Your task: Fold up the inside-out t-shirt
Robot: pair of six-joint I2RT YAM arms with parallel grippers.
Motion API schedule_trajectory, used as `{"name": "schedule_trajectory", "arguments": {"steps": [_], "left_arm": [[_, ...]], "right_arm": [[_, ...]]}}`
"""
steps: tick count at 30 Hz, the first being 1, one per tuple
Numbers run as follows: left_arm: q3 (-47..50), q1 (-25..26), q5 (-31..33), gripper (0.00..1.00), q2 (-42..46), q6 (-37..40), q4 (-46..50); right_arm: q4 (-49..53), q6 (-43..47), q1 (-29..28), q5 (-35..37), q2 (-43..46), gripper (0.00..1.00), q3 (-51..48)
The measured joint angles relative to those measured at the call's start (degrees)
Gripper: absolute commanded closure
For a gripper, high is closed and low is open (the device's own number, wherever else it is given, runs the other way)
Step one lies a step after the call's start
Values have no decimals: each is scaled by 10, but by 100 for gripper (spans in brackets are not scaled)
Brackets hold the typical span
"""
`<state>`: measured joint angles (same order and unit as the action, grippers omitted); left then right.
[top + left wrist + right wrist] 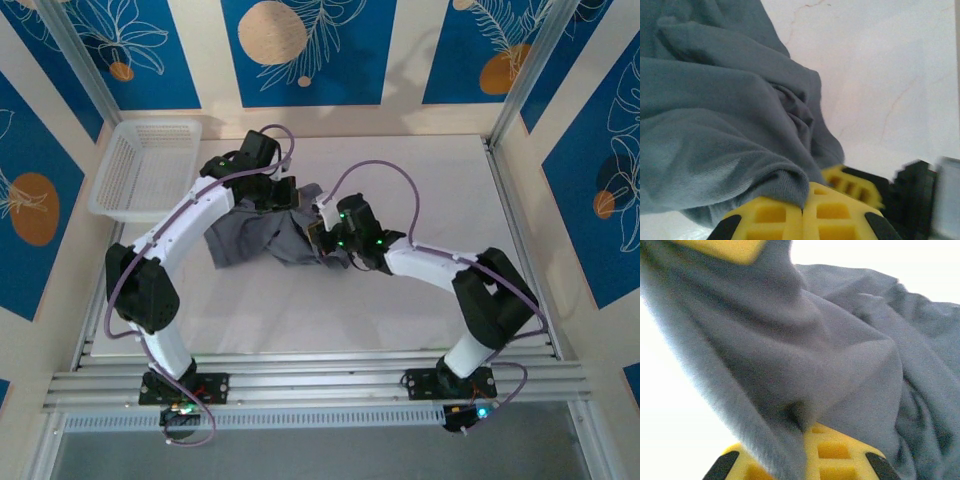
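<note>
The inside-out t-shirt [262, 238] lies as a crumpled slate-grey heap in the middle of the white table [420, 180]. My left gripper [286, 196] is at the heap's far right corner, and in the left wrist view its yellow fingers [770, 217] are almost shut, with a fold of the t-shirt [715, 130] over their tips. My right gripper [322, 228] is close beside it at the heap's right edge. The right wrist view has its fingers [840, 455] shut on the grey cloth [840, 355], which drapes over them. The neck tag is hidden.
A white mesh basket [146, 166] stands at the table's far left corner. Blue-patterned walls and metal posts [530, 70] close in the table. A slotted rail [330, 385] runs along the near edge by the arm bases. Open table lies right of the shirt.
</note>
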<state>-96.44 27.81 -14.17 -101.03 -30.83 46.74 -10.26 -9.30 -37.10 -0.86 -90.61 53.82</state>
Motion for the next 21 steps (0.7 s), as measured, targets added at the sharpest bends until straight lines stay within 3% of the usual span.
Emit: {"name": "schedule_trajectory", "arguments": {"steps": [2, 5, 9, 12, 16, 21], "left_arm": [[-18, -4, 23, 91, -14, 17, 11], [-31, -7, 54, 77, -30, 44, 11], [9, -9, 80, 63, -5, 76, -13], [99, -4, 83, 54, 63, 88, -46], [213, 34, 90, 53, 162, 71, -83], [315, 118, 100, 26, 223, 9, -157]], "right_arm": [[5, -38, 23, -78, 33, 100, -3], [-21, -126, 69, -193, 81, 100, -20], [-53, -231, 125, -302, 104, 100, -37], [-39, -266, 132, -345, 101, 100, -31], [-22, -292, 132, -372, 90, 100, -12], [-3, -305, 132, -376, 85, 100, -1]]}}
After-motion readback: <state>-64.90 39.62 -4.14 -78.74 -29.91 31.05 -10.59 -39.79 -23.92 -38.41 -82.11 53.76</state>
